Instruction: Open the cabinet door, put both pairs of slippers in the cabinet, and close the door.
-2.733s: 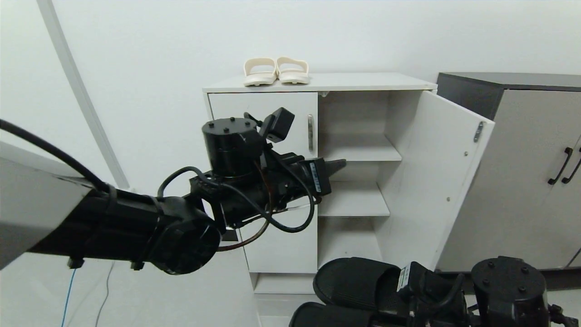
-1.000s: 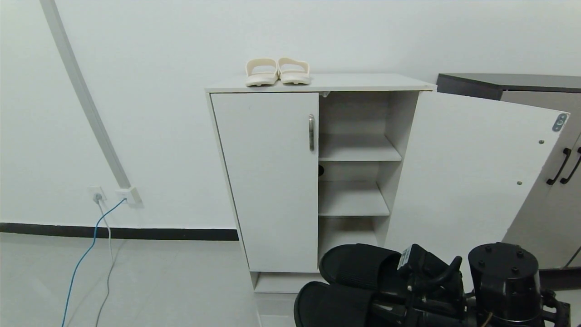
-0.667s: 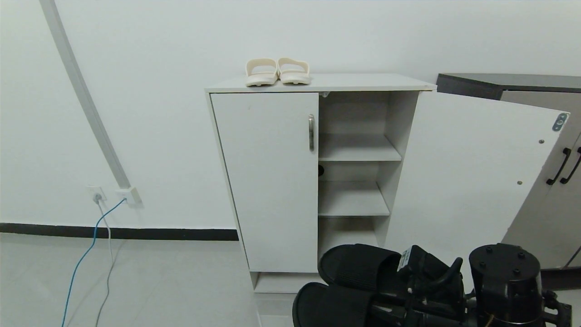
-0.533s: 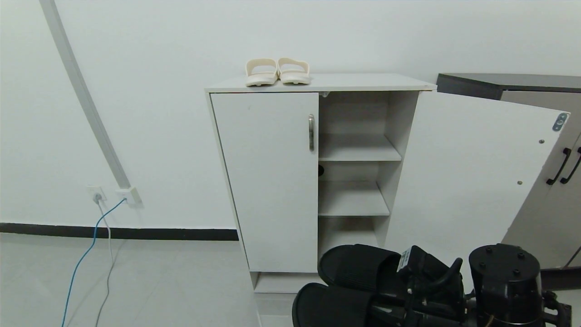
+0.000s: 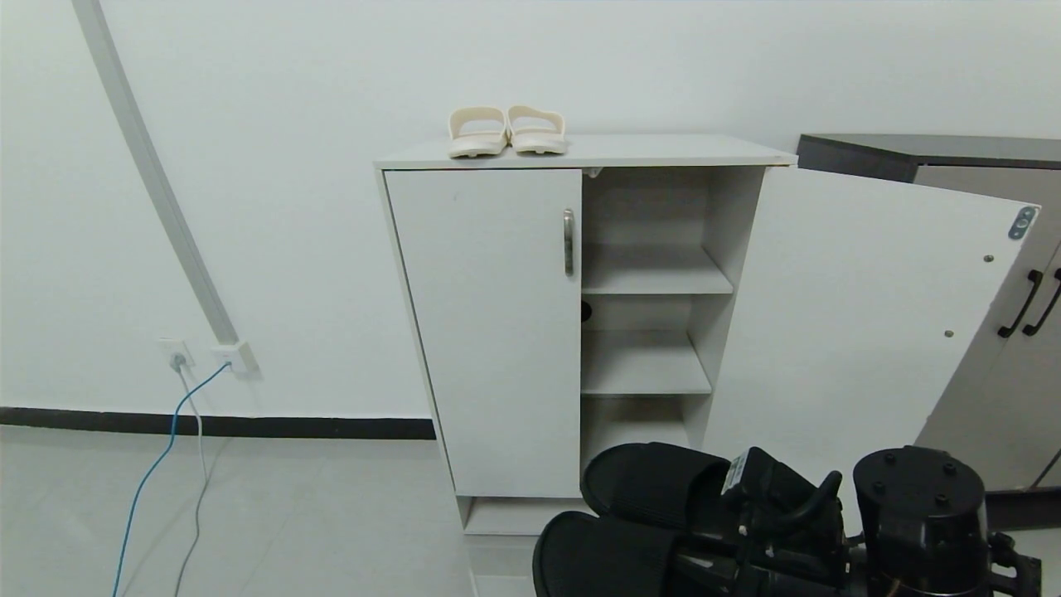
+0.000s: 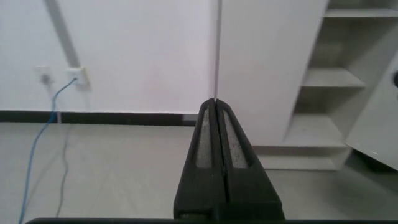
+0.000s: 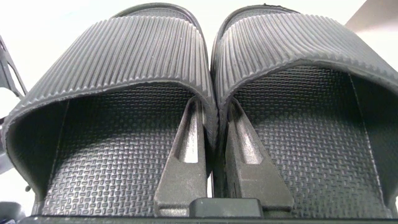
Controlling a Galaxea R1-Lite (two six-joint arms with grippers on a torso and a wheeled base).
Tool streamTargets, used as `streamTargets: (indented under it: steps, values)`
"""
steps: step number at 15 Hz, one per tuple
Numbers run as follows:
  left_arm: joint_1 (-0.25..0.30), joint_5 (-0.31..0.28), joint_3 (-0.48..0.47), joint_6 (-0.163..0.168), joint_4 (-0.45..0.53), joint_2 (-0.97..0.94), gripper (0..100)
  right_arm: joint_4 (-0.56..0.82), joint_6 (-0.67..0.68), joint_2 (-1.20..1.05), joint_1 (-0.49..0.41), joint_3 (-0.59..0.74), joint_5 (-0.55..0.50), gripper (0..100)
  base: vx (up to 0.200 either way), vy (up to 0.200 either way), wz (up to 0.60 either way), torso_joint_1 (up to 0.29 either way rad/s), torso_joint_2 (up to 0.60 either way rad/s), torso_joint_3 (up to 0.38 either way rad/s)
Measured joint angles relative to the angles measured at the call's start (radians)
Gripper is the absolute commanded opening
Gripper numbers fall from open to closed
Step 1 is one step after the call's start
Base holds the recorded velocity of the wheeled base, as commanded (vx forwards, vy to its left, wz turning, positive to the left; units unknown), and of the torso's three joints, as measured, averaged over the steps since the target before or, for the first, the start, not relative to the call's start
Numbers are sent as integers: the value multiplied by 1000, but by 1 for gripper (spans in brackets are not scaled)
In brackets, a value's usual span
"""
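Right tool (image 7: 214,107) is clamped on the black slippers (image 5: 646,497), one finger (image 7: 186,155) inside each, holding the ribbed, rubbery pair low before the cabinet (image 5: 489,332), whose right door (image 5: 862,332) stands open. Stowing this pair looks to be the step in hand: next, lift and slide it onto a shelf (image 5: 642,365). Cream slippers (image 5: 507,131) wait on top; left tool (image 6: 216,109) is closed, empty.

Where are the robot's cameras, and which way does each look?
Head view: on the head, facing the white cabinet and open door; right arm below.
Left wrist view: on that wrist, facing cabinet and floor past the shut left end effector.
Right wrist view: on that wrist, facing the black slippers clamped by the right end effector.
Head and right wrist views share the slippers.
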Motion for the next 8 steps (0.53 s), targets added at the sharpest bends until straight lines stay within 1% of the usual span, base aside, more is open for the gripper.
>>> streamTargets:
  steps: [2,3,4,5,6,7,8]
  values:
    - [0,13,0,-1,-1,0,0,0,1,1,0,-1,-1,0,0,0,0,0,0,0]
    - [0,35,0,-5,-1,0,0,0,2,1,0,-1,-1,0,0,0,0,0,0,0]
    - [0,41,0,-6,-2,0,0,0,2,1,1,-1,-1,0,0,0,0,0,0,0]
    - [0,31,-1,-5,-2,0,0,0,3,2,0,-1,-1,0,0,0,0,0,0,0]
    - [1,-2,-1,-5,-1,0,0,0,3,5,-1,-2,-2,0,0,0,0,0,0,0]
    - [1,-56,-1,5,-1,0,0,0,5,11,-1,-5,-20,0,0,0,0,0,0,0]
    - [1,-117,0,32,0,0,0,0,8,19,-1,-8,-61,0,0,0,0,0,0,0]
